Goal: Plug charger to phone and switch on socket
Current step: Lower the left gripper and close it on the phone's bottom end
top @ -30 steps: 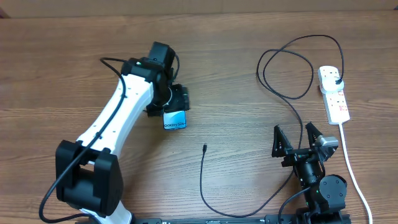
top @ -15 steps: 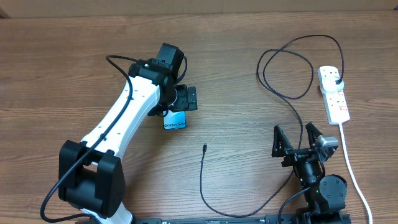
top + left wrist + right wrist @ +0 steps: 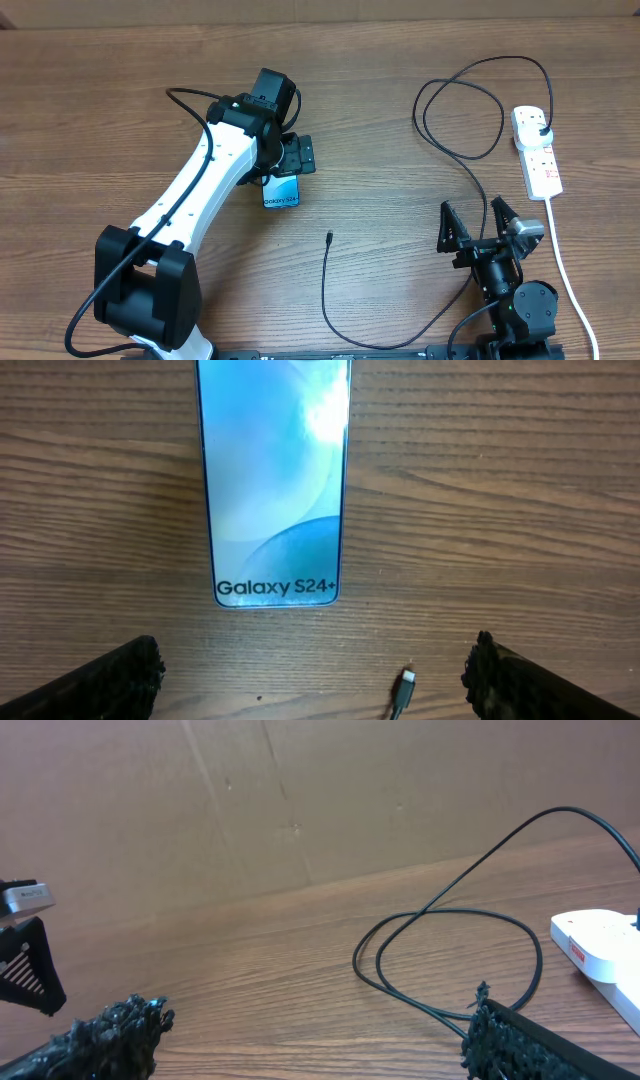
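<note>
The phone lies flat on the wooden table, its cyan screen lit, partly under my left arm; the left wrist view shows it with "Galaxy S24+" at its near end. My left gripper is open, hovering just short of the phone's end. The charger cable loops across the table; its connector tip lies free, and shows in the left wrist view. Its black plug sits in the white socket strip. My right gripper is open and empty near the front edge.
The strip's thick white cord runs down the right side to the front edge. The cable's large loop lies left of the strip, also in the right wrist view. A cardboard wall stands behind the table.
My left arm has moved only slightly, its gripper turning over the phone. The phone, cable and right arm have not moved.
</note>
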Motion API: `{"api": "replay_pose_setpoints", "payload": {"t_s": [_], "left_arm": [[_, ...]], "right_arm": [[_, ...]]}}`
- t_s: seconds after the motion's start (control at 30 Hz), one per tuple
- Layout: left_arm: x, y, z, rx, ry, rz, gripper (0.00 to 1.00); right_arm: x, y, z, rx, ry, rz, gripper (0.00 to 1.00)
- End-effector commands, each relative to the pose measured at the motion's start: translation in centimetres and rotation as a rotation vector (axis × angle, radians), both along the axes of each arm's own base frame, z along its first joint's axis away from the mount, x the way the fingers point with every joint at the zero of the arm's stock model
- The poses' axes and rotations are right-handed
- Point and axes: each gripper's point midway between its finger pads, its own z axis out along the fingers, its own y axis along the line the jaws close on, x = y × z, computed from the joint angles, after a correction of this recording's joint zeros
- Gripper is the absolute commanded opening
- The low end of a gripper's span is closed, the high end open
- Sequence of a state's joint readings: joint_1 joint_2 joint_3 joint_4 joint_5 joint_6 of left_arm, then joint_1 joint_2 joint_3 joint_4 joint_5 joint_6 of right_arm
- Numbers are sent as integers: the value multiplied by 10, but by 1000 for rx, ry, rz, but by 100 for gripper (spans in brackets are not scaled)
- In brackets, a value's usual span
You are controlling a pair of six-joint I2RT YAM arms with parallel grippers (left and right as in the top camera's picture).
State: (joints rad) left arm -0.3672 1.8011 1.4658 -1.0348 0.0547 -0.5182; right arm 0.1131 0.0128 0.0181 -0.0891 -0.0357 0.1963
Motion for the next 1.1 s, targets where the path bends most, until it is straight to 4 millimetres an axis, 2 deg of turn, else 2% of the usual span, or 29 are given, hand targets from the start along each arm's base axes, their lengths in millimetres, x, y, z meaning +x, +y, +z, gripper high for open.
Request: {"api": "replay_pose_setpoints", "payload": {"t_s": [0.0, 0.3, 0.53, 0.73, 0.9, 1.07], "left_arm": [[5, -1, -4, 15, -15, 9, 100], [4, 1, -30, 19, -30, 11, 100], [-7, 5, -58, 24, -13, 19, 100], [-16, 9, -71, 32, 9, 18, 100], [-17, 1, -64, -14, 26, -17, 100], [0, 1, -24, -31, 11, -1, 100]], "right_arm": [[0, -1, -1, -14, -10, -8, 100], [0, -1, -1, -14, -10, -8, 100], [0, -1, -1, -14, -10, -8, 100], [0, -1, -1, -14, -10, -8, 100], [0, -1, -1, -14, -10, -8, 100], [0, -1, -1, -14, -10, -8, 100]]}}
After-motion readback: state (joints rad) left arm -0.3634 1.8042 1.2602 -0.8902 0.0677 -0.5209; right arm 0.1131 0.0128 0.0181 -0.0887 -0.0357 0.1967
